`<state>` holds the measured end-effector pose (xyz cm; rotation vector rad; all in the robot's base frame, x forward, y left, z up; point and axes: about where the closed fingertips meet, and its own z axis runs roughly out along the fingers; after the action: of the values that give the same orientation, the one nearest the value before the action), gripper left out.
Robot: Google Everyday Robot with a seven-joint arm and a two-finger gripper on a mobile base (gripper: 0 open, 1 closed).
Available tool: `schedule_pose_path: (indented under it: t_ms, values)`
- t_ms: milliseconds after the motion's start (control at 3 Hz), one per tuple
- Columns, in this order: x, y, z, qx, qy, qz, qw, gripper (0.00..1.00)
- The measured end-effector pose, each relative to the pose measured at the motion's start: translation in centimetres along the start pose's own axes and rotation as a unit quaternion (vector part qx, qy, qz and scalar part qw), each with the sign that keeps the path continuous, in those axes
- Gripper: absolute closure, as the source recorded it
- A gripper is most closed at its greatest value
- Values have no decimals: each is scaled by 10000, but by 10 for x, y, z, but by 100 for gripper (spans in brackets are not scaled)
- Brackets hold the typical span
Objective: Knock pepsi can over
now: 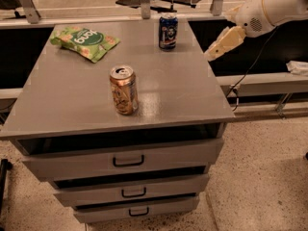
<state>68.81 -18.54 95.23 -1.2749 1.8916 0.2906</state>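
The pepsi can, dark blue with a silver top, stands upright near the far right edge of the grey cabinet top. My gripper hangs in the air just past the cabinet's right edge, to the right of the pepsi can and slightly nearer the camera, apart from it. The white arm comes in from the upper right.
A gold/orange can stands upright in the middle of the top. A green snack bag lies at the far left. The cabinet has three drawers. A low shelf runs along the right. Chair legs stand behind.
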Motion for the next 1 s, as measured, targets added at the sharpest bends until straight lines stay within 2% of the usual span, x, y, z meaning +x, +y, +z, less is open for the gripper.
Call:
schedule_pose_path:
  t_ms: [333, 667, 1000]
  values:
    - [0, 0, 0, 0, 0, 0, 10000, 0]
    - [-4, -6, 12, 156, -271, 293, 9991, 0]
    - [-9, -15, 46, 404, -885, 1010, 9901, 0]
